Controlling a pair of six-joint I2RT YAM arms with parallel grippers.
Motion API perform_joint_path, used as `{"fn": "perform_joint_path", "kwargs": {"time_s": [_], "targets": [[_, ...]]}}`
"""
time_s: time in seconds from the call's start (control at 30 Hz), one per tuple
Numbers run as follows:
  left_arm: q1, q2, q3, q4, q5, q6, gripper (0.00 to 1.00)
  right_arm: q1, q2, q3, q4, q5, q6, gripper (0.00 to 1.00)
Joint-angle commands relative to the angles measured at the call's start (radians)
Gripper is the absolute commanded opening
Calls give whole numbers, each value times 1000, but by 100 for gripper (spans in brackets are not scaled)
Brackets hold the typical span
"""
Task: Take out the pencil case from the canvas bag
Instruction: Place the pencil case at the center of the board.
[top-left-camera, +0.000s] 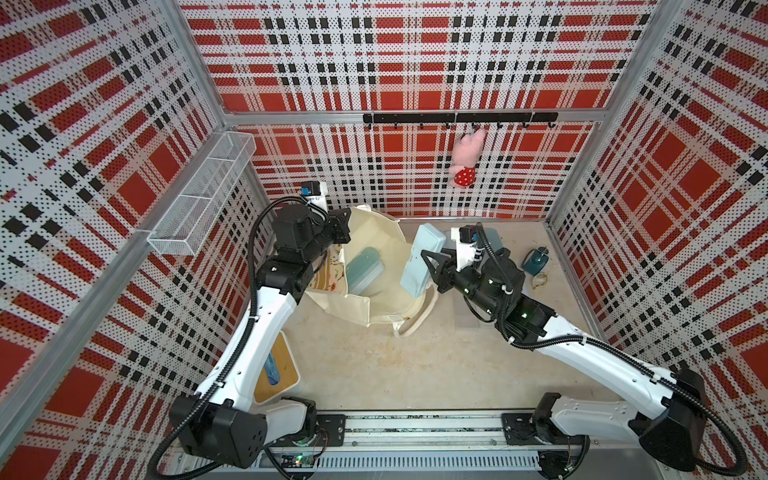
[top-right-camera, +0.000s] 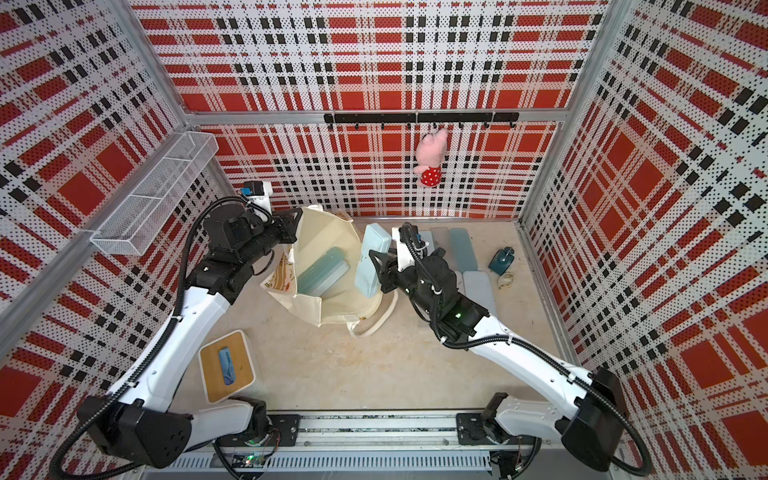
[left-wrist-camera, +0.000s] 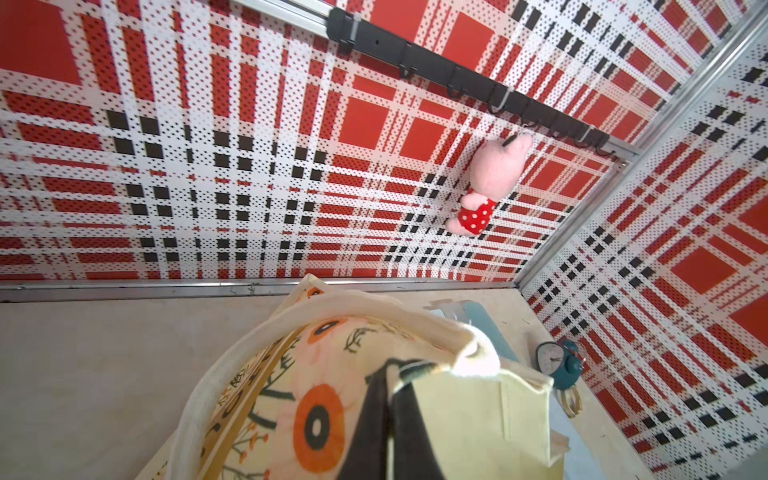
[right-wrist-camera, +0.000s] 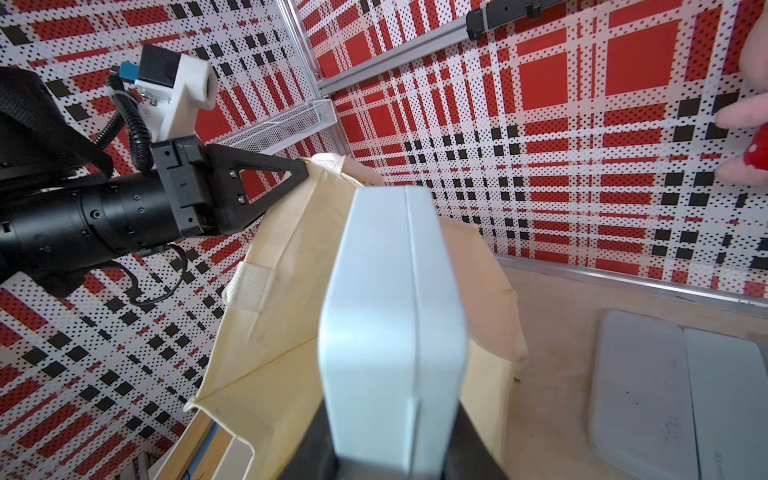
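The cream canvas bag (top-left-camera: 390, 299) (top-right-camera: 332, 307) stands open at the middle of the table. My left gripper (top-left-camera: 348, 226) (top-right-camera: 297, 220) is shut on the rim at its far left corner, seen close up as the left gripper (left-wrist-camera: 390, 374) pinching the bag (left-wrist-camera: 478, 415) beside the flower print. My right gripper (top-left-camera: 424, 266) (top-right-camera: 376, 268) (right-wrist-camera: 392, 415) is shut on a pale blue pencil case (top-left-camera: 430, 239) (top-right-camera: 374, 241) (right-wrist-camera: 390, 311), held on end above the bag's right rim. A teal case (top-left-camera: 363, 270) (top-right-camera: 322, 270) lies inside the bag.
Flat cases (top-right-camera: 463, 249) (right-wrist-camera: 636, 395) lie on the table at the back right, beside a teal alarm clock (top-left-camera: 538, 259) (left-wrist-camera: 557, 365). A wood-topped box (top-right-camera: 226, 365) sits front left. A pink plush (top-left-camera: 467, 160) hangs from the hook rail, and a wire basket (top-left-camera: 203, 195) is on the left wall.
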Motion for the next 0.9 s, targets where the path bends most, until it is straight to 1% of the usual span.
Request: {"fn": "perform_joint_path", "kwargs": {"time_s": [0.0,0.23,0.37,0.43,0.53,0.7,0.77,0.87], "targets": [[42,2,68,34,-23,22,0,-18,-50,16,-37,-37,-31,24],[90,22,109,21,-16,29,0,-49,-81,37,-168,-35,-59,24],[106,30,128,17,-18,29,0,-64,-44,107,-335,38,-52,23],[109,33,133,17,-17,27,0,-66,-27,121,-373,57,-53,23],[114,37,146,13,-21,29,0,-70,11,153,-449,109,-15,23],[129,49,176,0,-30,31,0,-72,170,269,-660,216,85,26],[136,56,192,-5,-29,34,0,-72,240,307,-726,236,139,27],[144,60,204,-7,-30,36,0,-73,345,370,-827,237,227,24]]}}
